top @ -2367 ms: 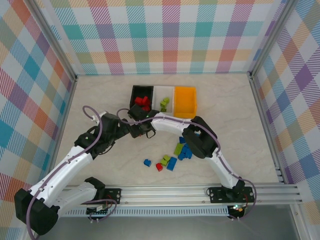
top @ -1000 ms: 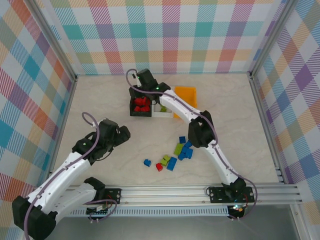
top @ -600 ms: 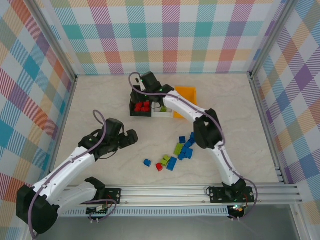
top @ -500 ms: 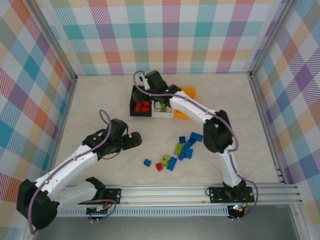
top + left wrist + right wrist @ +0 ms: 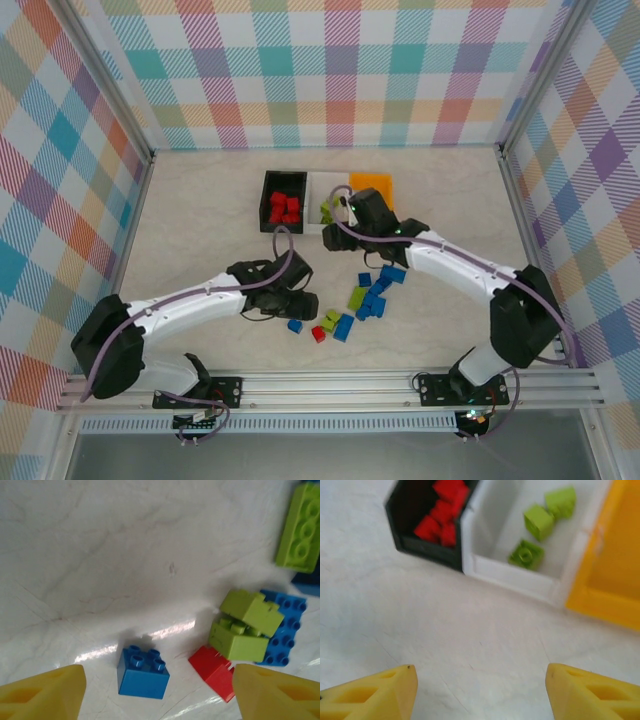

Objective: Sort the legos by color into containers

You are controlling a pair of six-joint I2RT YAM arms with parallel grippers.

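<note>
Left claw point(image 5: 159, 698) nearing blue brick point(image 5: 143, 672), studs up.

My overhead camera looks down from behind the arm bases point(image 5: 455, 385) across the whole tabletop point(image 5: 200, 200). The left wrist camera hangs close above the loose bricks point(image 5: 142, 672), the right wrist camera farther back facing the bins point(image 5: 515, 577); overhead covers both patches.
</note>
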